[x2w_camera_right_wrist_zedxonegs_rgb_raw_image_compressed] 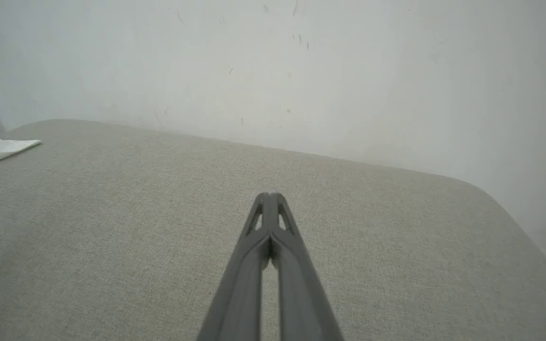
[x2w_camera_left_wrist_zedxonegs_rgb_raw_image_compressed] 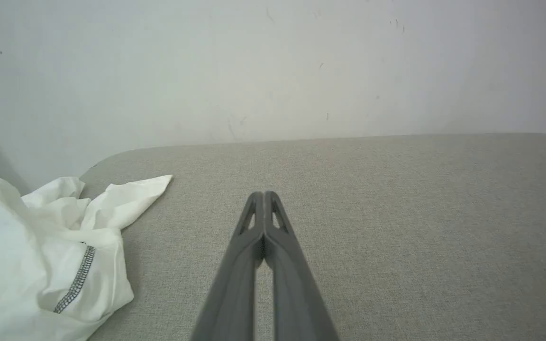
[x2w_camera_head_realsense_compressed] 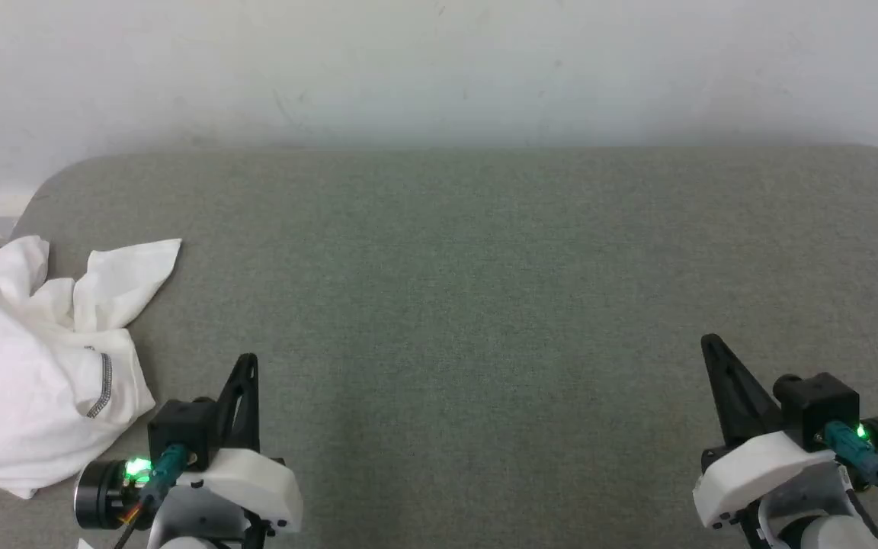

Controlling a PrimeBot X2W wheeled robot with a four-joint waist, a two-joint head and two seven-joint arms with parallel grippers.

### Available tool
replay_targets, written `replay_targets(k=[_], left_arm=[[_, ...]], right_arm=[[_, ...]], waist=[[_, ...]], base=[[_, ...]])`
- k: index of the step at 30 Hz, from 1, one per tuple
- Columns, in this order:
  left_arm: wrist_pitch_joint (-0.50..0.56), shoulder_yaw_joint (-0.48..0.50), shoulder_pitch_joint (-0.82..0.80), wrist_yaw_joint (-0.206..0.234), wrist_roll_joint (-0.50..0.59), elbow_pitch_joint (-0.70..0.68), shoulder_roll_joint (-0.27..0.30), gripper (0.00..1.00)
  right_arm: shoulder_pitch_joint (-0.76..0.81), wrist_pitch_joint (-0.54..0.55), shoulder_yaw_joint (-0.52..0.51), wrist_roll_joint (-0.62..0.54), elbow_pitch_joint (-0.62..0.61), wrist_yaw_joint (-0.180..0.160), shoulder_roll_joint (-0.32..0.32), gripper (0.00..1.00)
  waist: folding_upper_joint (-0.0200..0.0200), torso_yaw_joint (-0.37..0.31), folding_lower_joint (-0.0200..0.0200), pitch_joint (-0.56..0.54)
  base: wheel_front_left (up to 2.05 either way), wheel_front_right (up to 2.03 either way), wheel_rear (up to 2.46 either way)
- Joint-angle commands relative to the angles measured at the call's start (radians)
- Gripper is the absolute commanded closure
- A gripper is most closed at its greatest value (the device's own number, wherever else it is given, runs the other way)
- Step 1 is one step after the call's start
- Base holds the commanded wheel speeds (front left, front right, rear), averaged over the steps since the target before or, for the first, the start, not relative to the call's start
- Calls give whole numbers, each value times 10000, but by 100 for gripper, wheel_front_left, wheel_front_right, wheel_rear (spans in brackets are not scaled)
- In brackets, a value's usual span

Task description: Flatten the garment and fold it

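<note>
- Two dark fingers of the left gripper (x2w_camera_left_wrist_zedxonegs_rgb_raw_image_compressed: 264, 194) pressed flat together right to the tips, so clenched, with nothing between them; only a thin slit lower down the pair.
- Same for the right gripper (x2w_camera_right_wrist_zedxonegs_rgb_raw_image_compressed: 269, 195): fingers closed tip to tip, empty.
- In the head view, both low in the picture, pointing up it, over a grey-green padded table (x2w_camera_head_realsense_compressed: 485, 305); green light (x2w_camera_head_realsense_compressed: 136, 467) glowing on the left wrist, another on the right.
- The garment (x2w_camera_head_realsense_compressed: 43, 358): white, crumpled in a loose heap at the table's far left; touching neither gripper; cut off by the left border of the head view.
- Just left of the left gripper, near but apart; well apart from the right gripper toward the table's right side.
- One pointed flap (x2w_camera_head_realsense_compressed: 142, 263) stretched out from the heap toward the back and right, lying flat on the table; a rounded lobe (x2w_camera_head_realsense_compressed: 24, 259) raised at the heap's back left.
- Grey stitched seam (x2w_camera_head_realsense_compressed: 104, 385) curving down the near right fold; a second one along the left border of the head view.
- In the right wrist view, just a white tip of the garment at the left border, far from the fingers.
- Behind the table, a plain pale wall (x2w_camera_head_realsense_compressed: 439, 69), faintly scuffed; table corners rounded at back left and back right.
- Neither flattened nor folded as yet.
</note>
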Motion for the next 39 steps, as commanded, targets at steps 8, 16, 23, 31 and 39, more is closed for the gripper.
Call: replay_targets(k=[8,16,23,31,39], left_arm=[[-1,-1,-120,64,66,-45,-13,100],[-99,-64,-28,-8,-60,60,0,0],[-246,-135,-85,2,-235,83,-1,0],[-413,-178,-150,35,-493,104,-2,0],[-580,-194,-187,76,-780,124,-3,0]], right_arm=[[-147,7,-18,-74,12,-21,32,100],[35,-94,-82,57,6,-1,-2,0],[63,-243,-207,198,-6,-2,0,0],[117,-410,-366,364,-103,-3,2,0],[173,-577,-485,455,-254,-5,4,0]], waist=[[0,0,0,0],[0,-6,0,1],[0,29,0,-3],[0,225,0,0],[0,688,0,1]], base=[[0,0,0],[0,0,0],[0,0,0],[0,0,0],[0,0,0]])
